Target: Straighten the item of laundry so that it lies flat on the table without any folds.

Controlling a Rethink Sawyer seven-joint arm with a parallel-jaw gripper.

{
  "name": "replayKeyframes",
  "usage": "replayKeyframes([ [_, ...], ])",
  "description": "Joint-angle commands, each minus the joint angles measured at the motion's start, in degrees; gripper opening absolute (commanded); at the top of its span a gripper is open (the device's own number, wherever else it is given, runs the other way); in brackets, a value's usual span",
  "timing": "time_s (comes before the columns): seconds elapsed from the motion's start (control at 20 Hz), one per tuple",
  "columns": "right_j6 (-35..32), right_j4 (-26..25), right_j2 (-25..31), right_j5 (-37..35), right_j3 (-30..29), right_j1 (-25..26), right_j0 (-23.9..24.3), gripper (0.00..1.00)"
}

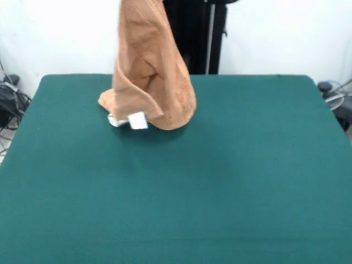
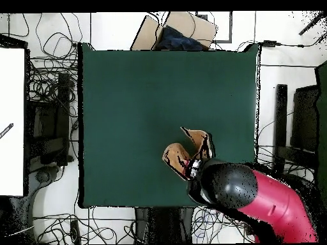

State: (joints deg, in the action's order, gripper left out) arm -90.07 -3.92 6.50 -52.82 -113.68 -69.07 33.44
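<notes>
Orange-tan towel (image 1: 149, 71) hangs in tall bunched cone, lower folds and white tags (image 1: 132, 120) touching green table (image 1: 220, 181) toward 11 o'clock of centre. Red-black arm (image 2: 255, 194) overhead covers its top (finger state cannot tell).

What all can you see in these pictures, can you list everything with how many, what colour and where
towel: one, orange-tan, hanging lifted in a cone, lower edge touching the table, bunched and folded.
tags: white, at the towel's lower edge; count unclear.
table: one, dark green, fills most of the front view.
cables: many, black, on the floor around the table.
cardboard box: one, tan, beyond one table edge.
robot arm: one, red and black, above the towel; jaws hidden.
</notes>
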Motion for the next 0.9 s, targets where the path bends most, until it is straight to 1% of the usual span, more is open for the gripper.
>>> replayKeyframes([
  [0.05, 14.4, -5.1, 3.2, -2.9, -0.6, -2.2, 3.8, 0.0],
  [0.25, 14.6, -5.9, 4.1, 0.7, -2.4, -0.7, 6.6, 0.0],
  [0.65, 12.7, -8.4, 4.7, 2.2, -3.5, -1.5, 8.9, 0.0],
  [0.8, 12.7, -9.0, 4.8, 0.5, -3.1, -2.8, 8.8, 0.0],
  [0.9, 12.4, -9.5, 4.2, -2.9, -2.2, -4.9, 8.2, 0.0],
])
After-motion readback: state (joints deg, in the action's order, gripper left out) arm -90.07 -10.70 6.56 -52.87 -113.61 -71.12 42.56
